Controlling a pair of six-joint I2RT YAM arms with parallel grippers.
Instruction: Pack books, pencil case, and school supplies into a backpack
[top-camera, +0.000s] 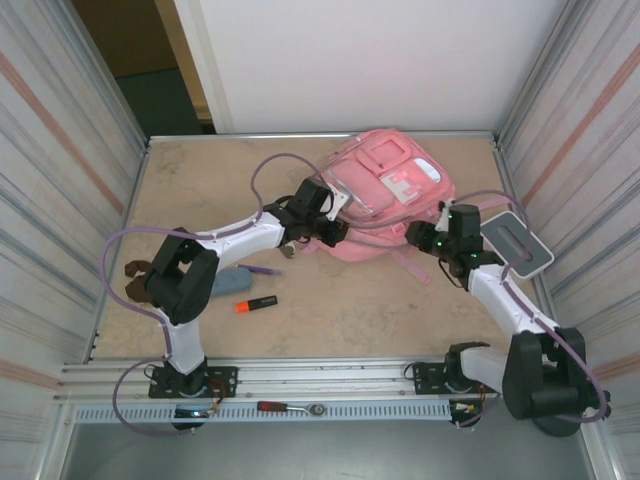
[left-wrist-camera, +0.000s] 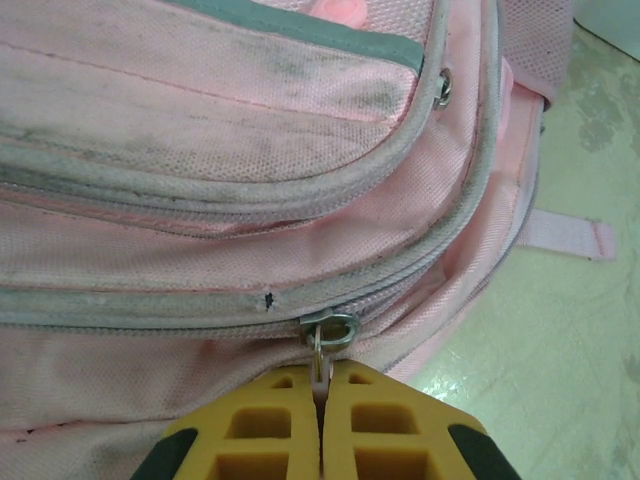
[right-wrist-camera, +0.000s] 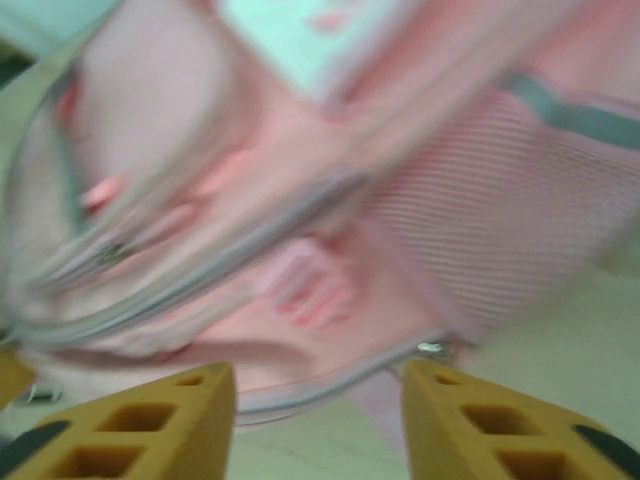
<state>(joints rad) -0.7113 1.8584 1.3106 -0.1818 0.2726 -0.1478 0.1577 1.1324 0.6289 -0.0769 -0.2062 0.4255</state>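
Note:
The pink backpack (top-camera: 385, 185) lies at the back middle of the table. My left gripper (top-camera: 322, 218) is at its left side, shut on the metal pull of a zipper (left-wrist-camera: 335, 328) between the yellow fingertips (left-wrist-camera: 300, 400). My right gripper (top-camera: 428, 238) is at the backpack's right lower edge. In the blurred right wrist view it stands open (right-wrist-camera: 318, 390), with pink fabric (right-wrist-camera: 480, 200) and a grey zipper line just beyond it and nothing between the fingers. The blue-grey pencil case (top-camera: 232, 280), a purple pen (top-camera: 265, 270) and an orange-and-black marker (top-camera: 257, 303) lie near the left arm. The books are out of view.
A grey-white rectangular box (top-camera: 515, 243) sits at the right, beside the right arm. A pink strap (top-camera: 412, 265) trails from the backpack toward the front. A red-handled tool (top-camera: 285, 407) lies on the front rail. Metal walls close in both sides.

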